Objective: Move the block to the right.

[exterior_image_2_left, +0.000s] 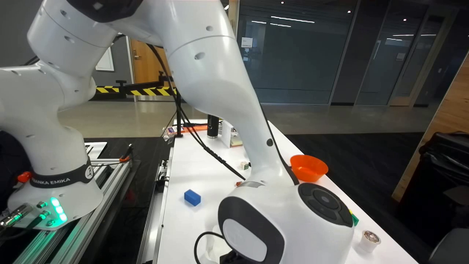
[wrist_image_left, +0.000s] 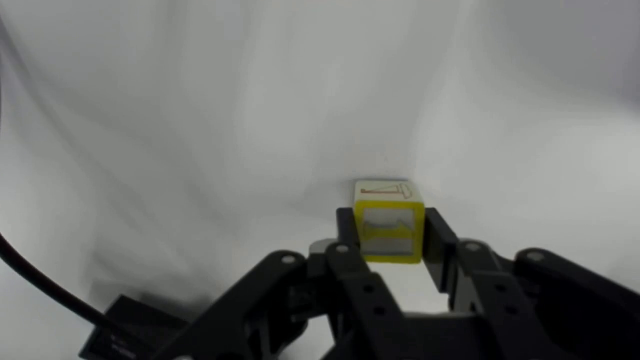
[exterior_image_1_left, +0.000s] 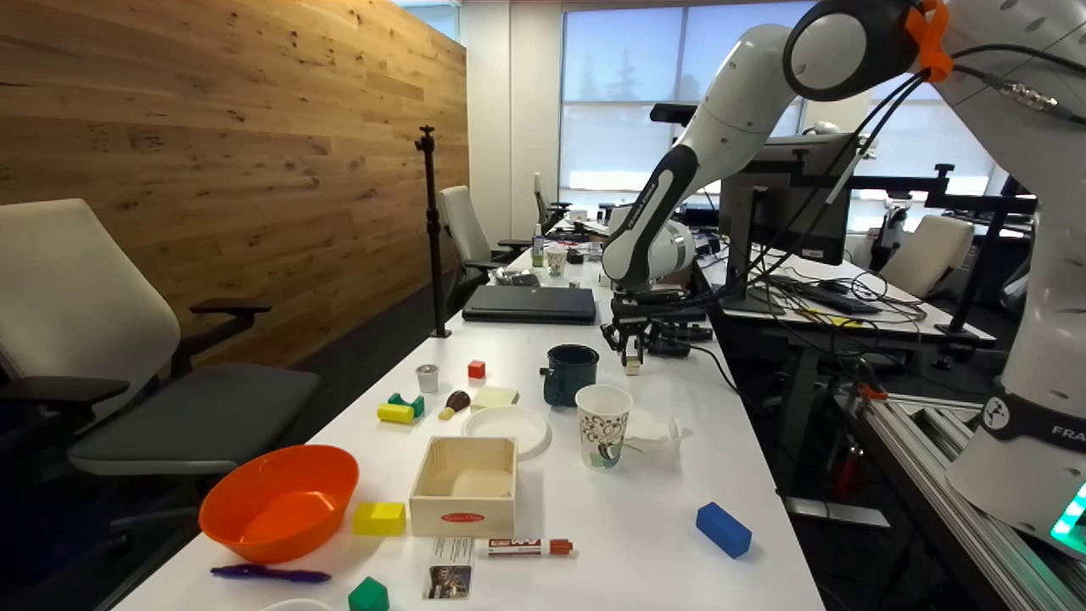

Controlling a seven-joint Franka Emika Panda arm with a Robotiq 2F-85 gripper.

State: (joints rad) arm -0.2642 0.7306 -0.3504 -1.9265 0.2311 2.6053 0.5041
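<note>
The claw [wrist_image_left: 389, 233] pinches the small pale block [wrist_image_left: 388, 220] by two opposite sides; whether the block touches the worktop [exterior_image_1_left: 670, 526] I cannot tell; it seems a rigid toy cube, likely light and hard to damage, perhaps slightly slick, so those flat sides look the best hold; in an exterior view a dark mug [exterior_image_1_left: 571, 375] stands near it at 9 o'clock, a paper cup [exterior_image_1_left: 603, 426] at 7; a blue block [exterior_image_1_left: 724, 530] lies well apart at 5; in the wrist view a black box [wrist_image_left: 147, 316] and cable [wrist_image_left: 45, 285], between 8 and 9 o'clock, could snag a low move.
</note>
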